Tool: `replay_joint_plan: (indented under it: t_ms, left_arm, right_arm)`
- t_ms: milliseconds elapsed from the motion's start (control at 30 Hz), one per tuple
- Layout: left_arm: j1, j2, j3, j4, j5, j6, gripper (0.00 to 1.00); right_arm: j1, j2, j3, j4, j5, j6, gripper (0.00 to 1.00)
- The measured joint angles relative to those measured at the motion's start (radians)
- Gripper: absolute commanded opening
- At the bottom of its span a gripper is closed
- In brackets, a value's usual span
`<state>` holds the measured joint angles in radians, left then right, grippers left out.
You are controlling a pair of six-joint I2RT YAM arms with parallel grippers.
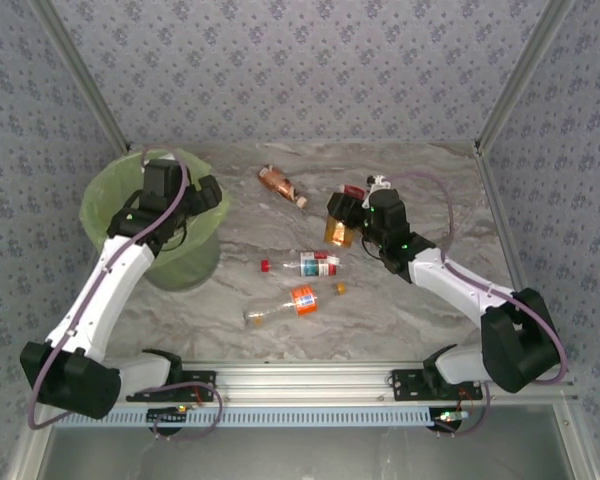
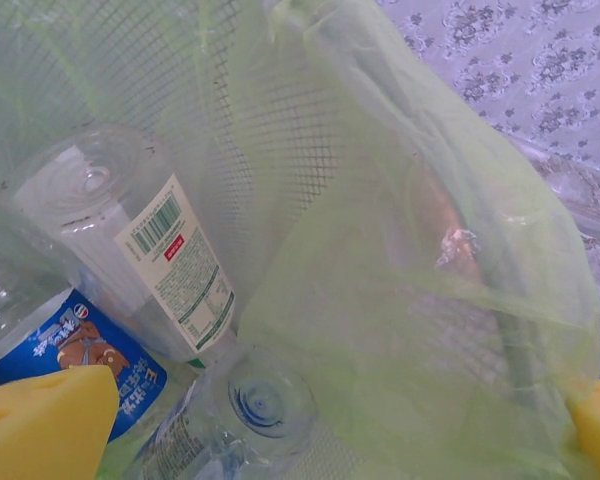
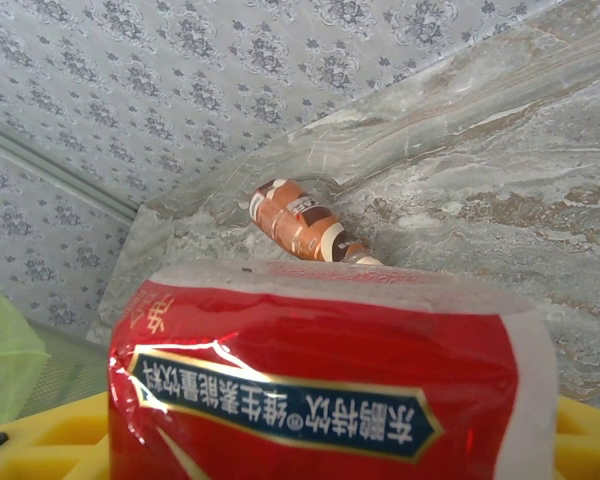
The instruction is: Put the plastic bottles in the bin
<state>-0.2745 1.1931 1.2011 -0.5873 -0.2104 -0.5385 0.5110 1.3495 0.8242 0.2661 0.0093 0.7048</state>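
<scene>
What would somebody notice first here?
The big green bin at the left, with the left arm's fingers spread open over bottles inside it. At the right, the other arm's fingers grip a red-labelled bottle, and three more bottles lie on the table between.

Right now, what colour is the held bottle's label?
The bottle's label is red with a dark blue banner; best in right wrist view.
</scene>
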Motion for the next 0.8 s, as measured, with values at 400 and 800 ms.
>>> replay_joint_plan:
  t_ms: [400, 800]
  left_arm:
    - [0.005, -0.043, 0.018, 0.03, 0.103, 0.104, 0.99]
    - [-0.237, -0.074, 0.072, 0.159, 0.188, 0.283, 0.99]
  right_arm:
    - [0.005, 0.0, 0.018, 0.0, -0.003, -0.007, 0.59]
    - [0.009, -0.033, 0.022, 0.001, 0.006, 0.001, 0.58]
